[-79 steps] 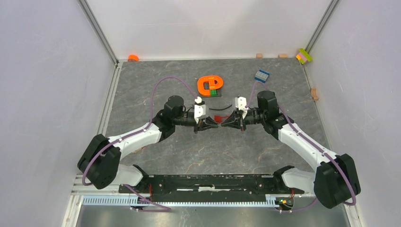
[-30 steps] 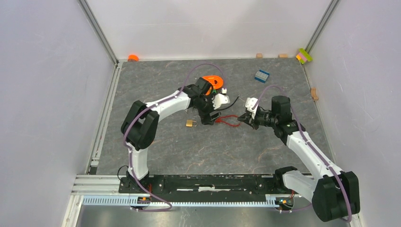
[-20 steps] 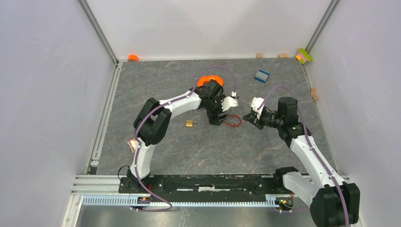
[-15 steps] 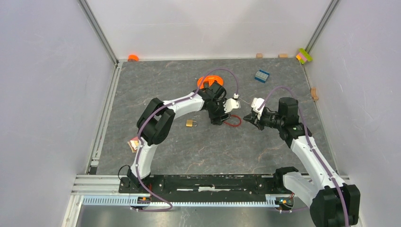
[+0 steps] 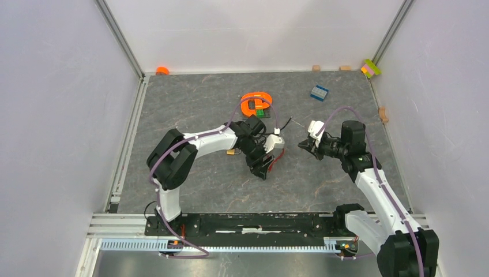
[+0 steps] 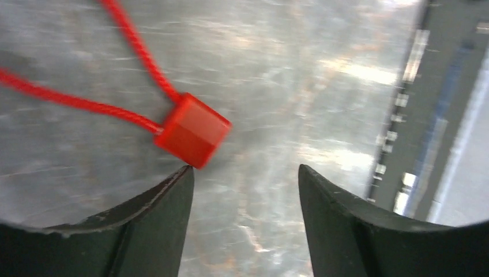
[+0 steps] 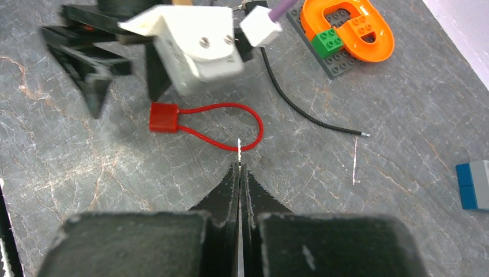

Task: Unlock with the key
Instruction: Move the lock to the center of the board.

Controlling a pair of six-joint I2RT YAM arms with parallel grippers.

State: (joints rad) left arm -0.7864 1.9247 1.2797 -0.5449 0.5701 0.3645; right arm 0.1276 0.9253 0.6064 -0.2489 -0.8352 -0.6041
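left hand (image 6: pixel 245 168): released, jaws apart, nothing between them; dark, smooth, curved fingers point down at the table (image 5: pixel 190 104)
red cube (image 6: pixel 193 130): small hard block, matte, sharp-edged, lying on the table; it sits just beyond the tip of the finger on the left of the wrist view, off to that side of the gap and not centred in it
governing relation: as judged, a grasp on the red cube calls for a sideways shift of the left hand toward that finger and a slight advance; the left hand is much nearer the cube than the right hand
red cord (image 6: pixel 86 102): thin, twisted, flexible; both strands leave the cube and run away from the left hand, forming one closed loop whose long axis runs from the cube toward the right hand
padlock (image 5: pixel 232 152): small brass body on the table, just beside the left forearm and partly hidden by it; shackle state cannot be told
right hand (image 7: pixel 239 173): clenched, fingers pressed flat together, aimed at the loop end of the cord
key: a thin bright sliver (image 7: pixel 239 145) stands at the right fingertips beside the loop; it may be the key edge-on, but whether the hand pinches it cannot be told
table surface: grey, stone-patterned, pale veins, matte
orange brick piece (image 7: pixel 375 46): rounded, studded plastic, well beyond the cord
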